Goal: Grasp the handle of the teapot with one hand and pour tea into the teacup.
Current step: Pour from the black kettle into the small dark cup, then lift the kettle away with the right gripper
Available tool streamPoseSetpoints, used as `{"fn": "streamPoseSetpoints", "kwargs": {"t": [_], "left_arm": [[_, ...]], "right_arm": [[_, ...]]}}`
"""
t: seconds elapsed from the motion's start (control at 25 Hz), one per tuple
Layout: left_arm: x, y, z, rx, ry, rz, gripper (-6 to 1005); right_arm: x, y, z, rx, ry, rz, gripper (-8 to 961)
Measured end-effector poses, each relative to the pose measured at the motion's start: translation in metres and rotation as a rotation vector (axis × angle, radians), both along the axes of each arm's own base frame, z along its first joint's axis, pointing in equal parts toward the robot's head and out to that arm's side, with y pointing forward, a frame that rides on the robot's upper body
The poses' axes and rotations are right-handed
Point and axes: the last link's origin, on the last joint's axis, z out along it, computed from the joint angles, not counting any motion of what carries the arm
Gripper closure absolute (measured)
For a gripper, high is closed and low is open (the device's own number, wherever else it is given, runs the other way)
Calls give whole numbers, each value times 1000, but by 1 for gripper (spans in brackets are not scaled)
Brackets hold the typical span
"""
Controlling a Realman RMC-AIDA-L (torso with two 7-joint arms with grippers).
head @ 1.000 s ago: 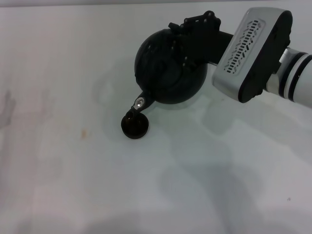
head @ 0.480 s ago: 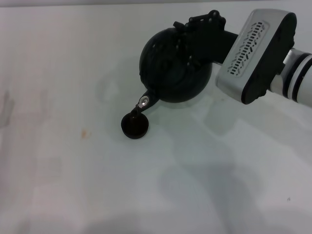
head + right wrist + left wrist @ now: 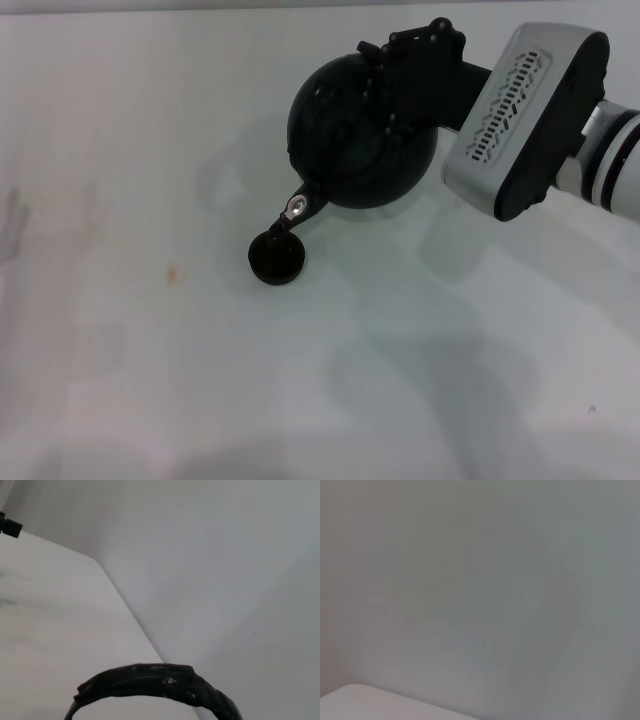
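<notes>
The matte black teapot point(image 3: 345, 140) is tipped forward and to the left in the head view. Its spout with a silvery tip point(image 3: 293, 208) hangs just over the rim of the tiny dark teacup point(image 3: 277, 258), which stands on the table. My right gripper point(image 3: 405, 70) comes in from the right and is shut on the handle at the top of the pot. Its black fingers hide most of the handle there. The right wrist view shows the dark wrapped handle point(image 3: 160, 682) close up. My left gripper is out of view.
The white table point(image 3: 150, 350) stretches to the left and front of the cup, with a small orange stain point(image 3: 172, 270). The right wrist view shows the table's edge point(image 3: 125, 610) against a grey wall. The left wrist view shows a grey surface and a corner of the white table.
The teapot and my right gripper have shifted slightly to the right and back over the last second. The spout stays over the teacup, which has not moved.
</notes>
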Motion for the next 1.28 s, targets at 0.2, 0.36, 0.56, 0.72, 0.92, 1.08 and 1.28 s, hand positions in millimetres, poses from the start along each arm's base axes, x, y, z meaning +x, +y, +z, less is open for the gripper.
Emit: {"fn": "streamPoseSetpoints", "kwargs": {"t": [0.2,0.36,0.56,0.72,0.92,1.08,1.28], "left_arm": [[0,0,0,0,0,0,138],[1,1,0,1,0,-2,139],[1,2,0,1,0,-3,139],[1,2,0,1,0,-4,139],[1,2,0,1,0,-5,139],[2,3,0,1,0,-6,138],[2,3,0,1,0,-7,138]], "right_arm": [[-1,-2,1,5,-4,10,811],[-1,-3,1,5,-8,14,816],[-2,-4,-1,4,-22,29,816],[-3,-4,-2,16,-30,34,817],[-3,-4,-2,24,-39,40,817],[-3,-4,-2,27,-40,43,818],[-3,-4,-2,28,-43,45,817]]}}
